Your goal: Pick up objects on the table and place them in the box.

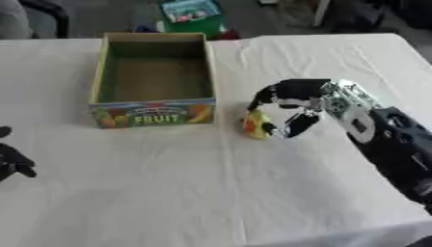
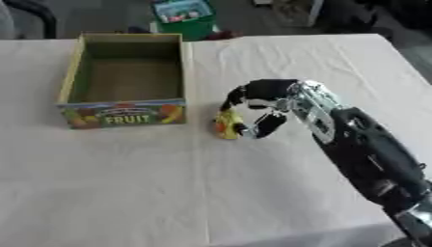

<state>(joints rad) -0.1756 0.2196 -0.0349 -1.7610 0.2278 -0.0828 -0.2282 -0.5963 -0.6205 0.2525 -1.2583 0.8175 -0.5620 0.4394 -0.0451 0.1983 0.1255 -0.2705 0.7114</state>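
Low left, L-eye only: left robot hand (image 1: 12, 161).

One word reads — "FRUIT", on the box (image 1: 153, 117) front.

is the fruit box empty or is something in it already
Empty: the fruit box shows only its bare brown floor; the yellow object sits outside, in the right hand.

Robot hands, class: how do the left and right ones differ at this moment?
The right robot hand is out over mid-table, its fingers curled round a small yellow-orange object beside the fruit box. The left robot hand sits at the table's left edge, holding nothing, only partly visible. Both are black.
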